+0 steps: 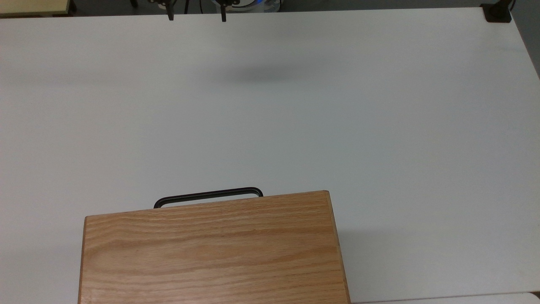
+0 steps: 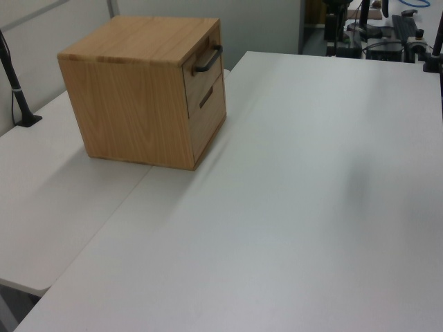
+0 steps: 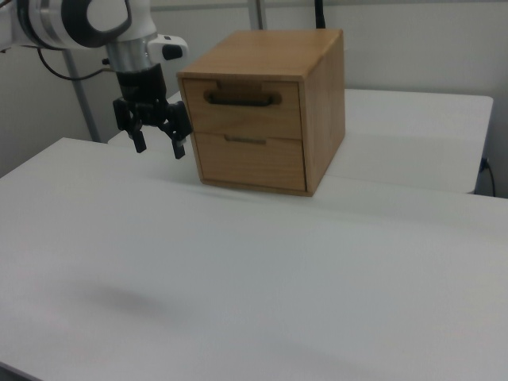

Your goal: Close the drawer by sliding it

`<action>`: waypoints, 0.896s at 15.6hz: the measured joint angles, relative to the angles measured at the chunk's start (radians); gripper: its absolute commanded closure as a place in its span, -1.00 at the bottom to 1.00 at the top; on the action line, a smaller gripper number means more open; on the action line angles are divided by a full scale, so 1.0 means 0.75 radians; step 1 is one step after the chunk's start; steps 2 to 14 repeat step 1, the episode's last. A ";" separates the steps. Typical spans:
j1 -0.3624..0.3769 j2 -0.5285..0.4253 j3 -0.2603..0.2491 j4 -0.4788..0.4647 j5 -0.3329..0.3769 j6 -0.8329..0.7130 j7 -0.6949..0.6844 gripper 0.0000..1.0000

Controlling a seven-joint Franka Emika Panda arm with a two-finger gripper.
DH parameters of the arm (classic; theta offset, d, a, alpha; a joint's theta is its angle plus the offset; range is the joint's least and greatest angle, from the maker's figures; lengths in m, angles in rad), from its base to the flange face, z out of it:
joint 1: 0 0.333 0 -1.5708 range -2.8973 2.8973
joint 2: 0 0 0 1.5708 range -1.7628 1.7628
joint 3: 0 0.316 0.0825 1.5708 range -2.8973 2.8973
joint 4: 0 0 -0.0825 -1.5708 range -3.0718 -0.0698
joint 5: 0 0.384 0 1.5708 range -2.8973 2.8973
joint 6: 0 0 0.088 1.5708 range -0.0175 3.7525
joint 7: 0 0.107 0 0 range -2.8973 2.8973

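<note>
The drawer is the upper one in the oak cabinet; its front panel lies flush with the cabinet face. Its thin black bar handle pokes out past the cabinet top in the top view, and the handle also shows in the left view. My gripper hangs open in the air on the right view's left, apart from the cabinet, nothing between its fingers. In the top view, only the two spread fingertips of the gripper reach in at the upper edge, far from the handle.
A lower drawer with a slot pull sits under the upper one. The white table stretches wide around the cabinet. A black post stands at the left view's left, and equipment stands at the table's far end.
</note>
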 measured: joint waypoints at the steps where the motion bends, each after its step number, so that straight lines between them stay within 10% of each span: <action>1: -0.009 0.002 0.000 -0.002 0.000 0.000 -0.002 -1.00; 14: -0.009 0.002 0.000 -0.002 0.000 0.000 -0.002 -1.00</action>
